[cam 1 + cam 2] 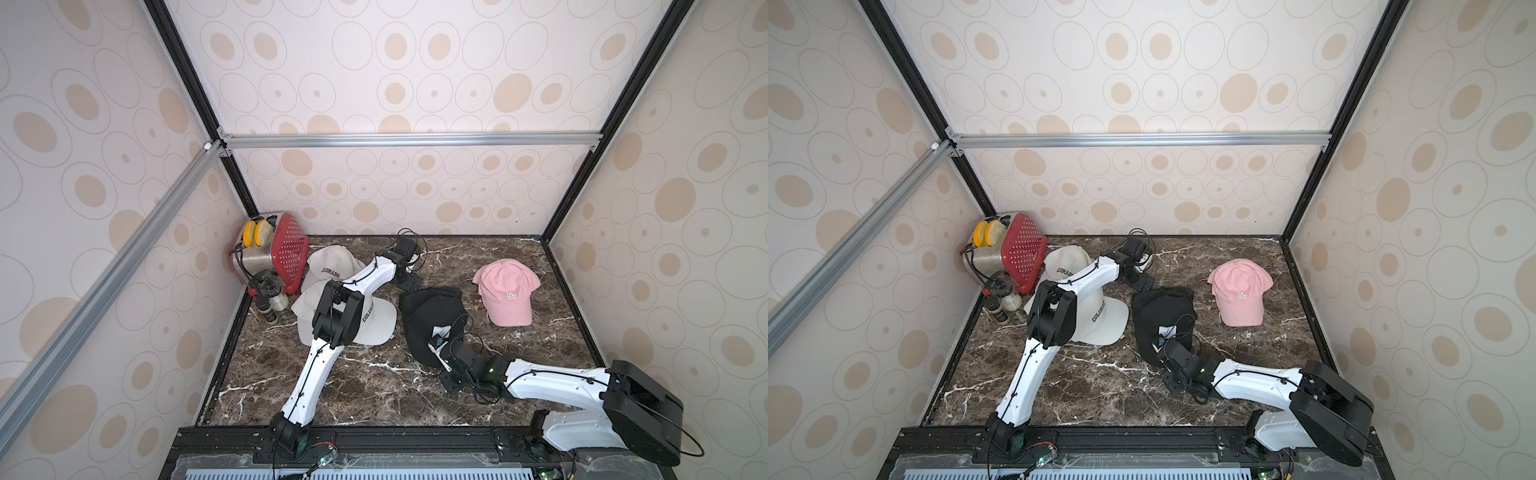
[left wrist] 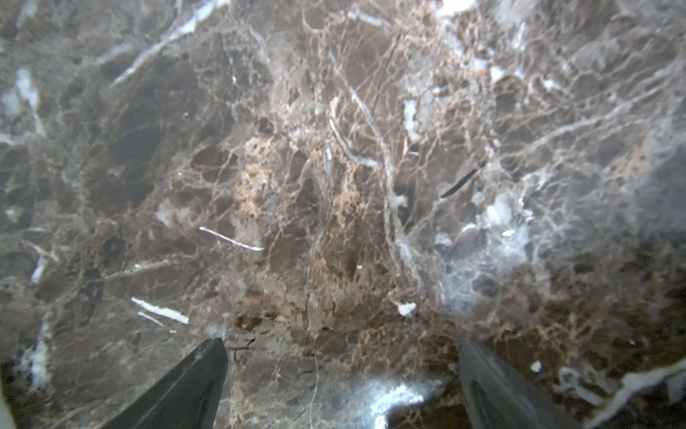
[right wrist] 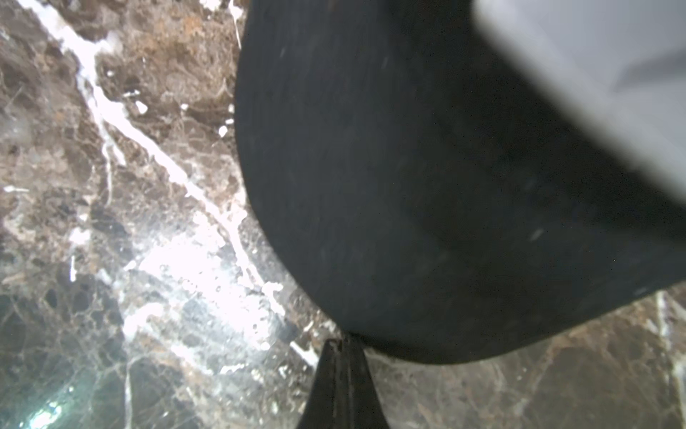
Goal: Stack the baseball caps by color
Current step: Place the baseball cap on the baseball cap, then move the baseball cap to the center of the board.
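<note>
Top views: black caps (image 1: 430, 316) piled mid-table, brim toward the right arm; right gripper (image 1: 438, 351) at that brim, so the right arm is nearer; left gripper (image 1: 409, 282) over bare marble table (image 1: 374, 386) just beyond the pile; white caps (image 1: 376, 328) overlapping beneath the left arm; pink cap (image 1: 507, 291) well apart, far right; left wrist: left gripper (image 2: 341, 343) spread wide, empty, marble only; right wrist: right gripper (image 3: 343, 356) closed to a point, tips touching the black brim's edge; whether fabric is pinched cannot be told
</note>
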Robot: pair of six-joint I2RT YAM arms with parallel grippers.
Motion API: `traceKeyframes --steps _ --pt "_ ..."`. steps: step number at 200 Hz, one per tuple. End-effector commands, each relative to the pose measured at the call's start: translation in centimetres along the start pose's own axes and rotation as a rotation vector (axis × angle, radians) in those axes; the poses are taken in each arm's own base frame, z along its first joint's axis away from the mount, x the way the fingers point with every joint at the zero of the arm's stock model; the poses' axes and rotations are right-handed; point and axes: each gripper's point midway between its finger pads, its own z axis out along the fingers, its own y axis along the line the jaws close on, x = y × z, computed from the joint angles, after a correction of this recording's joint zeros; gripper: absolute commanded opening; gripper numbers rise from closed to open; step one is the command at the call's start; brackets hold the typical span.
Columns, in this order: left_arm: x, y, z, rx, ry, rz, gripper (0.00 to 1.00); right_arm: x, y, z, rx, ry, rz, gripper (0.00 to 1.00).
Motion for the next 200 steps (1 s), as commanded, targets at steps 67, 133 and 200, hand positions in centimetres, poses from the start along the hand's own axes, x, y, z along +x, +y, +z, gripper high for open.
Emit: traceKeyframes --steps 67,133,200 --pt "0.2 0.2 -1.5 -0.017 0.012 0.028 0.99 -1.2 1.5 -0.8 -0.087 0.004 -0.038 0.01" --pt "-1.0 0.5 -2.6 -0.022 -0.029 0.034 0.99 -6.7 -1.3 -5.9 -0.065 -0.196 0.039 0.24" --pt "-0.7 0.2 -2.1 -0.008 -0.019 0.035 0.99 -10.3 -4.2 -3.1 -0.007 -0.244 0.143 0.24"
